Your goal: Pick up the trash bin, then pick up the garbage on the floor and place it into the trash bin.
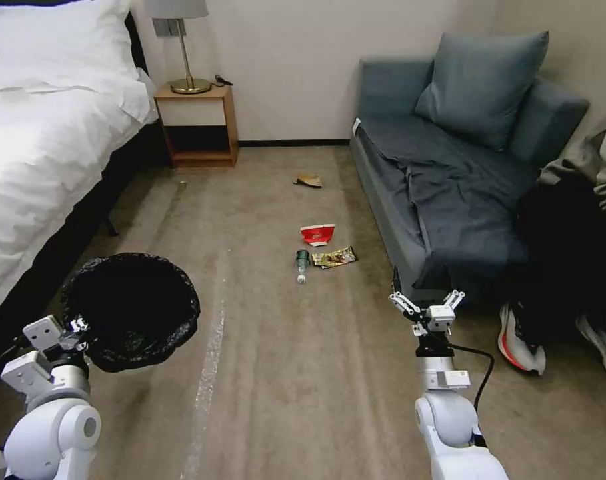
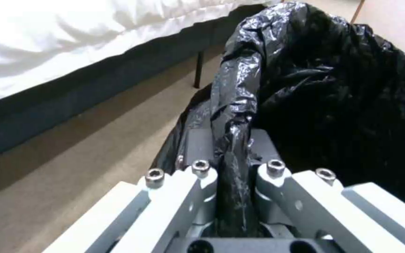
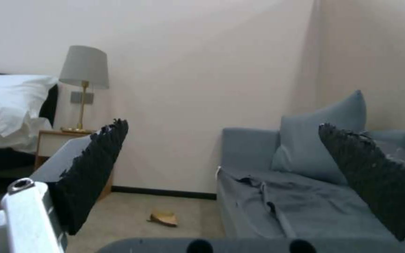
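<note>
Left end effector [image 1: 78, 328] is clamped on the rim of the trash bin [image 1: 133, 308], pinching the black bag liner [image 2: 233, 147] between its fingers. Bin hangs near-left, beside the bed [image 1: 43, 133], off the floor as far as I can tell from the head view, mouth up.

Right end effector [image 1: 428, 308] is spread wide w/ nothing in it, up in the air near-right, in front of the sofa [image 1: 449, 173]. Its pads [image 3: 95, 172] point at the far wall.

Garbage on the floor [image 1: 283, 373], centre, ahead of the robot:
- red/white cup [image 1: 317, 234]
- clear bottle [image 1: 303, 265], lying down, just near-left of the cup
- gold wrapper [image 1: 335, 257], right beside the bottle, maybe touching
- tan paper [image 1: 308, 180], farther off, near the sofa's far corner

Step in hand, imo: bin pickup done, next is the first piece w/ the right arm.

How to do it well:
- close the gap first; cluster looks out of reach from here
- tip the wrist down and come from above
- take the cup or bottle first. Wrapper lies flat, hard to pinch, and sits too close to the bottle for a clean grab
- keep the bin level and the rim grip firm. Hold is partly on slick bag film, so it could slip
- bring the bin mouth under the right arm for drops
</note>
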